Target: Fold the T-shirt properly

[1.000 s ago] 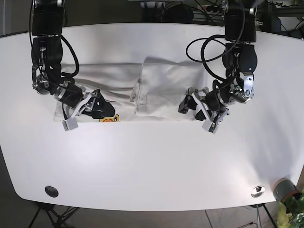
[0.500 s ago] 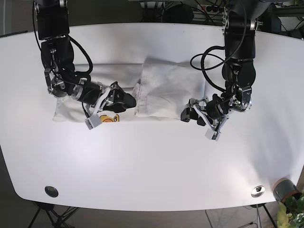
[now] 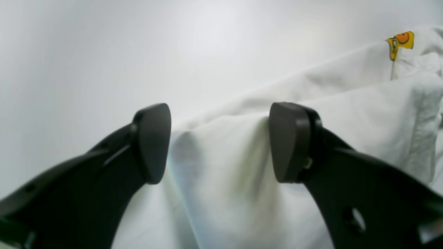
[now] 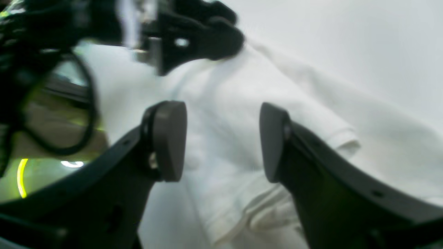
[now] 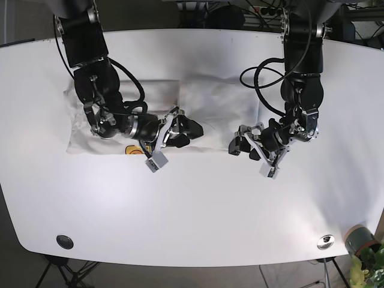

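Note:
The white T-shirt (image 5: pixel 114 102) lies crumpled across the far half of the white table, with a small yellow print (image 5: pixel 131 150) at its near edge. Its right part is folded over in a thicker layer (image 5: pixel 222 108). My right gripper (image 5: pixel 180 132) is open over the shirt's middle; in the right wrist view it (image 4: pixel 221 143) straddles a folded edge of the shirt (image 4: pixel 225 114). My left gripper (image 5: pixel 241 144) is open at the shirt's near right corner; in the left wrist view it (image 3: pixel 221 141) has a ridge of shirt cloth (image 3: pixel 225 162) between the jaws, and the yellow print (image 3: pixel 401 39) shows beyond.
The table (image 5: pixel 192 210) runs bare toward me. Two round metal fittings (image 5: pixel 65 242) (image 5: pixel 326 241) sit near its front corners. A potted plant (image 5: pixel 363 240) stands past the front right corner. Cables (image 5: pixel 264 66) hang behind the left arm.
My right gripper has moved from the shirt's left end rightward along its near edge to the middle. My left gripper has shifted slightly and stays at the near right corner.

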